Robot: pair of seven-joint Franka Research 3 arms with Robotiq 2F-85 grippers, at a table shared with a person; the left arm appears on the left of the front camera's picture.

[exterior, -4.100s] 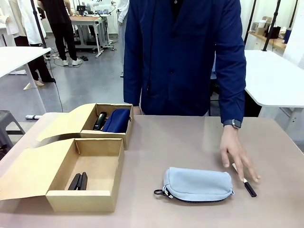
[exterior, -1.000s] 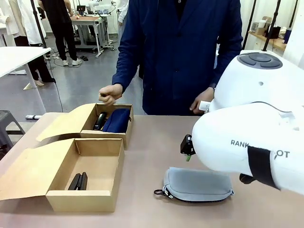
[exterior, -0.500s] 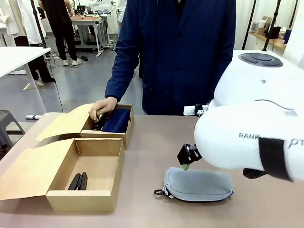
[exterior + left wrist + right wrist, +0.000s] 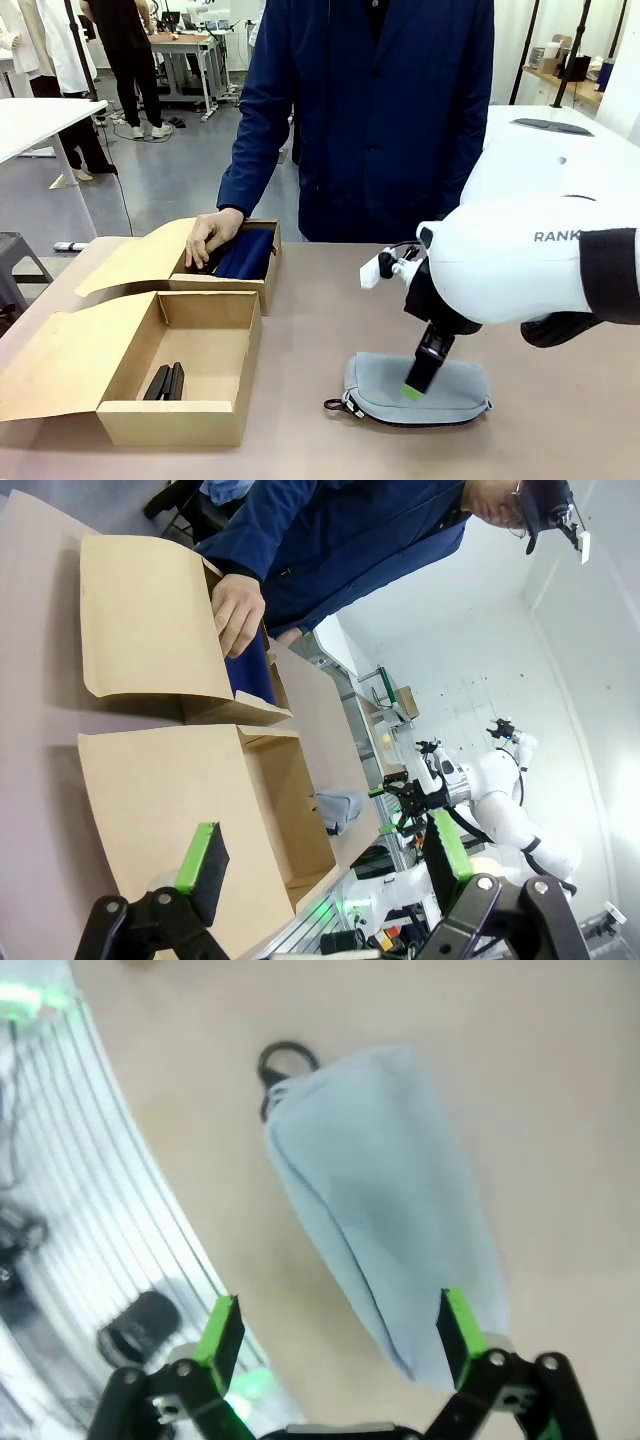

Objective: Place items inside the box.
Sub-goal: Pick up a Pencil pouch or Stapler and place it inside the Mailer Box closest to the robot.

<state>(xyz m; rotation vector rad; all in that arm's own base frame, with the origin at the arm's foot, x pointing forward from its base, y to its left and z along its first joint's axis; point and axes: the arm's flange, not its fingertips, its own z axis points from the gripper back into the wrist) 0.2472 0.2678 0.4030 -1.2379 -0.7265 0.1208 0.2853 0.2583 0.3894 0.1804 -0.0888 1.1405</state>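
grey pouch (image 4: 462, 384) beneath wide-open, empty right gripper (image 4: 338, 1318); stapler (image 4: 166, 381) in box (image 4: 170, 422), hand (image 4: 208, 238) seemingly inside smaller box (image 4: 222, 291)

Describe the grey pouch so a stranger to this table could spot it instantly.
On the table, look right of the larger cardboard box, toward the robot's edge. The grey pouch lies on bare tabletop under the right gripper, unlike the navy pouch, which sits inside the smaller box.

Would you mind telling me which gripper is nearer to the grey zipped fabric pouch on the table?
The right. The right gripper hangs open just over the grey zipped fabric pouch. The left gripper is open short of the wide brown cardboard box, well away.
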